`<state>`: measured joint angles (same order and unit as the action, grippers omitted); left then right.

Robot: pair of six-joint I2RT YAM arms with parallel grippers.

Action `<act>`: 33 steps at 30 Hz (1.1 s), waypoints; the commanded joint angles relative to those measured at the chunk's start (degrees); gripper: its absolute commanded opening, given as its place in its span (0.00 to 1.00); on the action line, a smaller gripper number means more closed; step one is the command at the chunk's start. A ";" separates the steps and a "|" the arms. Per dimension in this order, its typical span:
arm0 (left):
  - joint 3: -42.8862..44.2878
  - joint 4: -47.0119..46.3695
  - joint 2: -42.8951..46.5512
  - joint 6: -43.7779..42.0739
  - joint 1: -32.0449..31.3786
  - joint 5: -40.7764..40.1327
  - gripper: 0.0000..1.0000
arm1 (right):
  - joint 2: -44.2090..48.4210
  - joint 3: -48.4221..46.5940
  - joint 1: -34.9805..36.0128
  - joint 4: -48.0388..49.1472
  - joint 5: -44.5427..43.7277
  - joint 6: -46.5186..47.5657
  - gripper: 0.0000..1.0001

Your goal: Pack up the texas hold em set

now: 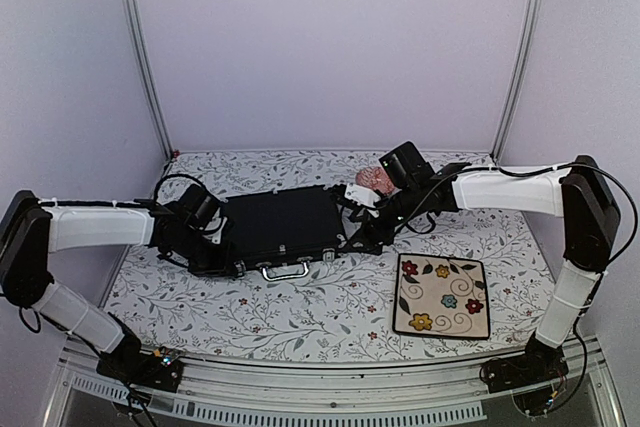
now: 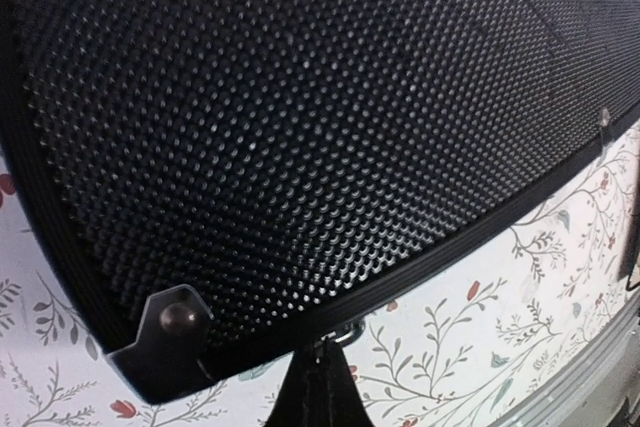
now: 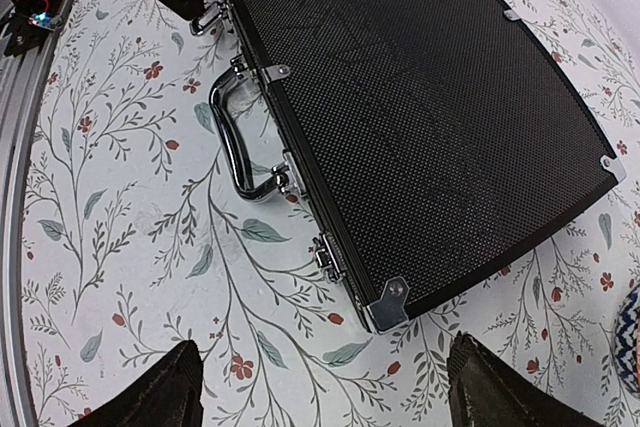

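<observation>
Showing what looks like the latching step: the closed black case [image 1: 280,227] lies central on the table [image 1: 330,317]. The left gripper [image 2: 321,377], clenched empty, sits at the left latch [image 3: 205,19]. The right gripper [image 3: 322,387], released, hovers near the right latch [image 3: 328,255], which probably needs pressing next.

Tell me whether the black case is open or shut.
Shut. The black case lies flat, lid down on its base along the handle side, no inside showing. Whether latched: cannot tell.

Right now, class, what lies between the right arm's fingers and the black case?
Nothing but bare flowered tablecloth. The right wrist view shows it running from the open fingers to the metal corner of the closed case.
</observation>
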<state>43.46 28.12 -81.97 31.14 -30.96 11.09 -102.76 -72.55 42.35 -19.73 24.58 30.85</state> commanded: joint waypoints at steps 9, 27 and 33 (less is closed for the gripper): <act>-6.72 -12.42 0.94 3.96 -1.62 -5.72 0.00 | 0.32 -0.13 0.04 -0.26 0.04 -0.04 0.85; -0.75 1.12 11.69 -6.11 -1.65 -5.30 0.25 | 0.86 0.23 0.03 -0.34 0.70 0.43 0.85; 2.20 1.88 11.72 -12.57 -0.11 -9.61 0.69 | 1.11 -0.36 0.02 -1.01 0.14 0.99 0.85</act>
<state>43.31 27.49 -69.38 24.03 -31.97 4.45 -102.76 -72.55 42.35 -19.75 24.56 31.03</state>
